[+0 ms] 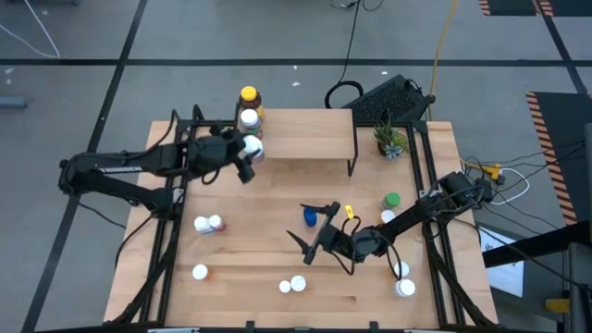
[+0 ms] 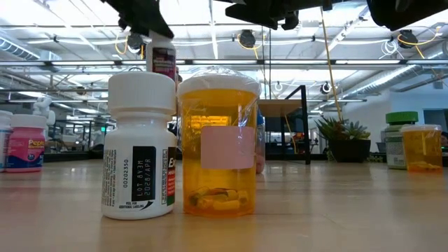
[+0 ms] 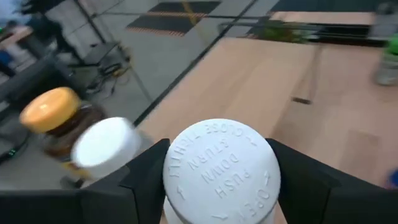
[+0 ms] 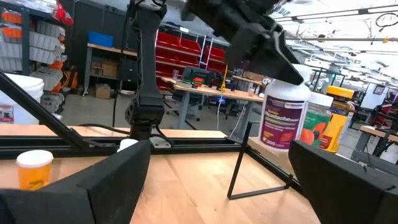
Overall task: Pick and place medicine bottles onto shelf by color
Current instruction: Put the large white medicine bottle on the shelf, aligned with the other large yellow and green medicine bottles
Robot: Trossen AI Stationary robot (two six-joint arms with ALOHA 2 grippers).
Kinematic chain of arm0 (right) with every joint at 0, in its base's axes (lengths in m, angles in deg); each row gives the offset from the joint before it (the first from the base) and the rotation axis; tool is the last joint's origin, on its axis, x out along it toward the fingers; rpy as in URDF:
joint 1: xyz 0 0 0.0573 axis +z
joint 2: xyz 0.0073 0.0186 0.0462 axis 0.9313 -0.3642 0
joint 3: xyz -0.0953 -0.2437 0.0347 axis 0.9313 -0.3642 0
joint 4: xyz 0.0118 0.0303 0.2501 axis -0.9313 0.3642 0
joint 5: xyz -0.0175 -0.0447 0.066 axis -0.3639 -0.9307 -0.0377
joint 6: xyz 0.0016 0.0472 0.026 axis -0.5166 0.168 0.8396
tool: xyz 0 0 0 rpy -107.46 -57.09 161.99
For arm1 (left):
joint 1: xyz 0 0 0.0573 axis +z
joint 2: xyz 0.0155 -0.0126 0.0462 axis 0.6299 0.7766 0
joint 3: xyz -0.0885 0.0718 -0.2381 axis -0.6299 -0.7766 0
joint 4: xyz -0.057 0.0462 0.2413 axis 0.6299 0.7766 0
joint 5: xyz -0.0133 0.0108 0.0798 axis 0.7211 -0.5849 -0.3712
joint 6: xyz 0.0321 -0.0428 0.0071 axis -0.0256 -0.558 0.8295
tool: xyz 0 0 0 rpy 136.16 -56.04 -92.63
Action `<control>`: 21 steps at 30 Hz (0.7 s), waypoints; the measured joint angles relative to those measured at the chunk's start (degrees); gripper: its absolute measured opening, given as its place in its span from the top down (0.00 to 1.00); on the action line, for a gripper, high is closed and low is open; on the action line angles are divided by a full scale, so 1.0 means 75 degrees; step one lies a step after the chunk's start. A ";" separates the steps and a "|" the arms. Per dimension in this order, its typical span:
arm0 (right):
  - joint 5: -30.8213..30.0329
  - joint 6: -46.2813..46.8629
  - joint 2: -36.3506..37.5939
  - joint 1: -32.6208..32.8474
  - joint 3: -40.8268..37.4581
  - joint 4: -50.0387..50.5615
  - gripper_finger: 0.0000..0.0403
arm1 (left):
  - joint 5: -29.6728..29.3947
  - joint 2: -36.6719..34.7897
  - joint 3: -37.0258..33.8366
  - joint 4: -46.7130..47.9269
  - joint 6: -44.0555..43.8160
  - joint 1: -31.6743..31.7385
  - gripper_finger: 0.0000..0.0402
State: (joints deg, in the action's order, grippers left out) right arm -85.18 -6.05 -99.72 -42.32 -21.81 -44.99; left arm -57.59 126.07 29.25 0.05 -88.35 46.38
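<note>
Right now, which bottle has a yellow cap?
The brown bottle at the shelf's far-left end; its neighbour and the bottle in the left claw have white caps.

Light-wood table (image 1: 268, 250) carries scattered bottles: blue one (image 1: 310, 217) mid-table, green-capped one (image 1: 392, 200) right, potted plant (image 1: 389, 141) far right, shelf (image 1: 305, 136) far centre.

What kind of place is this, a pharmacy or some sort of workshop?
Most likely a robotics lab or workshop, not a pharmacy. Beyond the table the right wrist view shows red storage bins and workbenches, and the low view shows a high ceiling with strip lights. Cables trail across the grey floor.
</note>
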 joint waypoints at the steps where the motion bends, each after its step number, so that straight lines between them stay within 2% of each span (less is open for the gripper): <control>1: 0.0002 0.0013 0.0000 0.0000 0.0000 0.0011 0.06 | 0.0004 -0.0005 0.0000 -0.0014 -0.0006 0.0179 0.39; 5: 0.0009 0.0168 0.0000 0.0000 0.0000 0.0172 0.06 | 0.0513 -0.0009 0.0000 0.0056 -0.0095 0.0789 0.37; 10: 0.0009 0.0169 -0.0003 0.0000 0.0000 0.0178 0.06 | 0.1301 -0.0009 0.0000 0.0070 -0.0164 0.1285 0.40; 21: 0.0012 0.0172 -0.0003 0.0003 0.0000 0.0175 0.06 | 0.1383 0.0354 0.0012 0.0183 -0.0101 0.1618 0.33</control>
State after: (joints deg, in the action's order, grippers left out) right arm -85.09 -4.76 -99.75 -42.29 -21.81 -43.67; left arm -47.22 128.73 29.34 1.43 -89.11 58.51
